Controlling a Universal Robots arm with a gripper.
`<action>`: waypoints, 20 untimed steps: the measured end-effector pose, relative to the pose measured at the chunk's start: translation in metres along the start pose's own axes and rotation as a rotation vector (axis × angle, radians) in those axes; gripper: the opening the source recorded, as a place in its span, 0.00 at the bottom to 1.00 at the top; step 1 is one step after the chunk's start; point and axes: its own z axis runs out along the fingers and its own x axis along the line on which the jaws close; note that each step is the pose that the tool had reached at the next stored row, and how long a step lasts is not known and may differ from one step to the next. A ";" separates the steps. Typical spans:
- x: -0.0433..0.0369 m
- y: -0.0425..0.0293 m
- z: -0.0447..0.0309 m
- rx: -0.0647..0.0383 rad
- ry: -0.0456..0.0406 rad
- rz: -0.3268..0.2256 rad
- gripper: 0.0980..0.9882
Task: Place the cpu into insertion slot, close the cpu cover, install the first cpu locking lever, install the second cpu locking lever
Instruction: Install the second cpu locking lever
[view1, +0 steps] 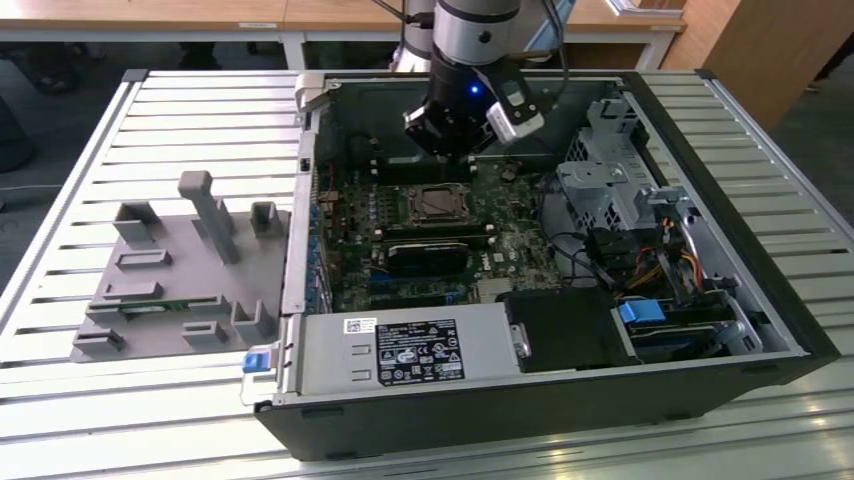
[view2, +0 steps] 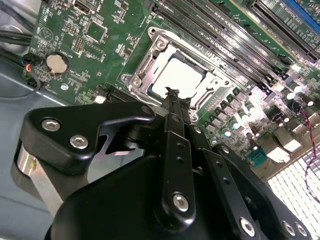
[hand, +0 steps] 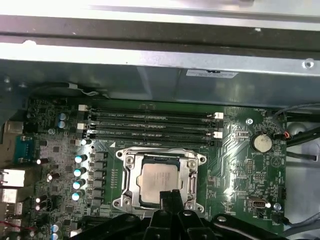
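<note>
The cpu (hand: 159, 179) lies flat in the insertion slot (hand: 131, 176) on the green motherboard; its silver top also shows in the second wrist view (view2: 179, 76) and in the exterior view (view1: 437, 204). The cpu cover (hand: 194, 173) lies down around it as a silvery frame, the chip showing through its window. My gripper (view2: 173, 94) hovers a little above the socket's near edge, its black fingertips pressed together with nothing between them. In the exterior view the gripper (view1: 449, 152) hangs just behind the socket. I cannot make out how the locking levers stand.
The open computer case (view1: 747, 250) stands on a slatted metal table. Long black memory slots (hand: 150, 125) run beside the socket. A drive cage and cables (view1: 627, 220) fill the exterior view's right. A grey fixture (view1: 187, 270) lies on the exterior view's left.
</note>
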 end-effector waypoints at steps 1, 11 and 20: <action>0.0000 -0.0009 -0.0003 -0.002 0.0000 0.000 0.01; 0.0008 -0.0194 -0.0016 -0.016 -0.0006 0.000 0.01; 0.0010 -0.0255 -0.0021 -0.023 -0.0008 0.000 0.01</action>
